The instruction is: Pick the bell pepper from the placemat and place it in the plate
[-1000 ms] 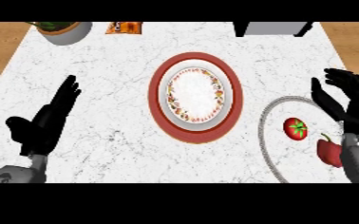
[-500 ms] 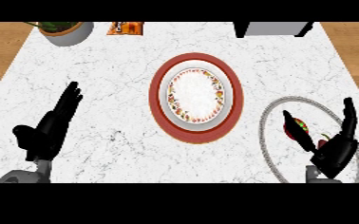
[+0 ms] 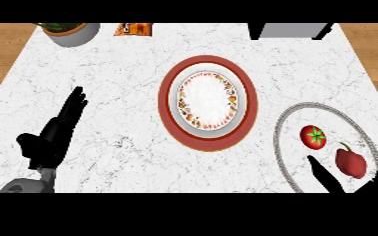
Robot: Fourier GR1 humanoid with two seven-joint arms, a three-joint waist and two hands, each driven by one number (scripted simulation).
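My black left hand (image 3: 55, 132) rests at the lower left, fingers straight and pointing up and slightly right, thumb out to the left, with a bit of grey forearm below it at the edge. Of my black right hand (image 3: 325, 177) only a slim dark finger shows at the lower right edge, angled up-left.

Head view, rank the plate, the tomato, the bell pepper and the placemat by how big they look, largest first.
1. Placemat, though partly cut off by the view's edge.
2. Plate.
3. Bell pepper.
4. Tomato.
The pepper and tomato look close in size, so their order is unsure.
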